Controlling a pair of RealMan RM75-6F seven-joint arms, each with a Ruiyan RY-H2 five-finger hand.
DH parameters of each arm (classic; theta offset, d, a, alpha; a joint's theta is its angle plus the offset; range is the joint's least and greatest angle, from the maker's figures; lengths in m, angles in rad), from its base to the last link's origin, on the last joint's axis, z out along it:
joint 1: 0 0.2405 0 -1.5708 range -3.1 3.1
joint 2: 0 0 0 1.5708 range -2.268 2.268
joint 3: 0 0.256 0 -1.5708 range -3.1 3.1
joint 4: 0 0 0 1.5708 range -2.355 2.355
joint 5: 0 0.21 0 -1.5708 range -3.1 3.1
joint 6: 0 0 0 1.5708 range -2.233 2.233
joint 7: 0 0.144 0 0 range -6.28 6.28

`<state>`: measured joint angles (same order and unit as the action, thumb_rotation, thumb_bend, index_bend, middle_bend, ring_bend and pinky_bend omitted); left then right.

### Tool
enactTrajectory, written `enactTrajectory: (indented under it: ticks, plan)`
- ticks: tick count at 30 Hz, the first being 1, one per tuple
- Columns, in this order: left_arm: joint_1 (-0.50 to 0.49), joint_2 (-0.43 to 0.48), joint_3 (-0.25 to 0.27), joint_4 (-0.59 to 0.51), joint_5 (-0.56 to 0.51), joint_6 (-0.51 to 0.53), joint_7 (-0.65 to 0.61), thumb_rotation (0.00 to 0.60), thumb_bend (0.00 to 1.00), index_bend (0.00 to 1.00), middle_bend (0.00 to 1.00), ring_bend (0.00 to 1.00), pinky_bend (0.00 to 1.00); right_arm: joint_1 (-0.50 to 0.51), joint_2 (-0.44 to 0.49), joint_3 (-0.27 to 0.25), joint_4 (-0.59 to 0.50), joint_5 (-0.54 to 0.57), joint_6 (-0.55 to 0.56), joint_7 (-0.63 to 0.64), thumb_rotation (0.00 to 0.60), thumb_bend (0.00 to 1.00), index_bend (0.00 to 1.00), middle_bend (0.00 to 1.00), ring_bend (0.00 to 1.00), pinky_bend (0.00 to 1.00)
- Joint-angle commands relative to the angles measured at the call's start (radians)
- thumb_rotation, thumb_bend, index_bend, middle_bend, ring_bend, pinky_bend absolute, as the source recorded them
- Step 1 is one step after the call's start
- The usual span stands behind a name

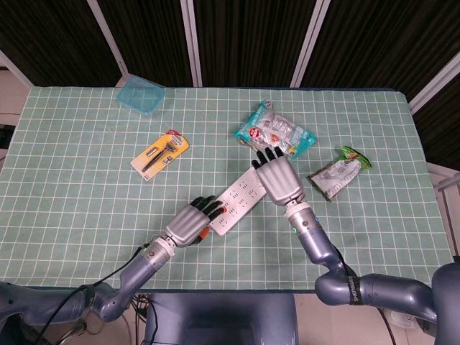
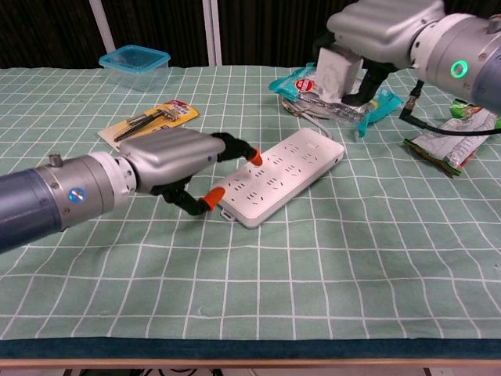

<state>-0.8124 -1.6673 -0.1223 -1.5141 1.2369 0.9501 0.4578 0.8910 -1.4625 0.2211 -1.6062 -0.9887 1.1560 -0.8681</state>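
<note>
A white power strip (image 1: 237,200) (image 2: 282,176) lies slantwise at mid-table, its white cord running toward a teal snack bag. My left hand (image 1: 191,224) (image 2: 176,160) hovers at the strip's near end, holding nothing. Its orange-tipped fingers are apart and reach over the strip's edge. My right hand (image 1: 279,180) (image 2: 383,27) is raised high above the strip's far end and grips a white boxy adapter (image 2: 338,70). That adapter hangs clear of the strip. In the head view the hand hides it.
The teal snack bag (image 1: 277,135) (image 2: 313,84) lies just beyond the strip. A green-and-silver pouch (image 1: 336,172) (image 2: 446,145) is to the right. A yellow tool pack (image 1: 160,154) (image 2: 149,121) and a blue lidded tub (image 1: 141,95) (image 2: 135,66) lie at the far left.
</note>
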Motion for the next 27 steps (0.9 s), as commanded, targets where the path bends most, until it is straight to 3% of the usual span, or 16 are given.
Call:
enactTrajectory:
  ticks: [1, 9, 14, 19, 22, 27]
  plan:
    - [0.015, 0.046, -0.028, -0.046, 0.013, 0.044, -0.018, 0.600, 0.57, 0.16, 0.09, 0.03, 0.16, -0.036, 0.039, -0.008, -0.030, 0.011, 0.033, -0.002, 0.600, 0.67, 0.64, 0.28, 0.25, 0.29]
    - [0.110, 0.212, -0.010, -0.171, 0.073, 0.175, -0.070, 0.600, 0.56, 0.16, 0.09, 0.03, 0.16, -0.137, 0.095, -0.073, -0.027, 0.042, 0.059, 0.063, 0.600, 0.68, 0.57, 0.25, 0.23, 0.28]
    - [0.193, 0.310, 0.042, -0.202, 0.102, 0.246, -0.114, 0.600, 0.56, 0.16, 0.09, 0.03, 0.15, -0.178, 0.083, -0.118, 0.018, 0.051, 0.036, 0.108, 0.600, 0.65, 0.41, 0.19, 0.17, 0.23]
    - [0.275, 0.382, 0.082, -0.196, 0.113, 0.316, -0.184, 0.600, 0.49, 0.16, 0.09, 0.03, 0.15, -0.204, 0.056, -0.143, 0.060, 0.055, 0.036, 0.114, 0.600, 0.32, 0.04, 0.04, 0.04, 0.15]
    - [0.322, 0.416, 0.097, -0.193, 0.125, 0.369, -0.222, 0.600, 0.38, 0.15, 0.08, 0.03, 0.14, -0.217, 0.042, -0.144, 0.060, 0.059, 0.056, 0.106, 0.600, 0.23, 0.00, 0.00, 0.00, 0.10]
    - [0.399, 0.458, 0.117, -0.202, 0.135, 0.452, -0.277, 0.600, 0.21, 0.15, 0.08, 0.02, 0.14, -0.251, 0.046, -0.143, 0.020, 0.012, 0.124, 0.135, 0.600, 0.19, 0.00, 0.00, 0.00, 0.05]
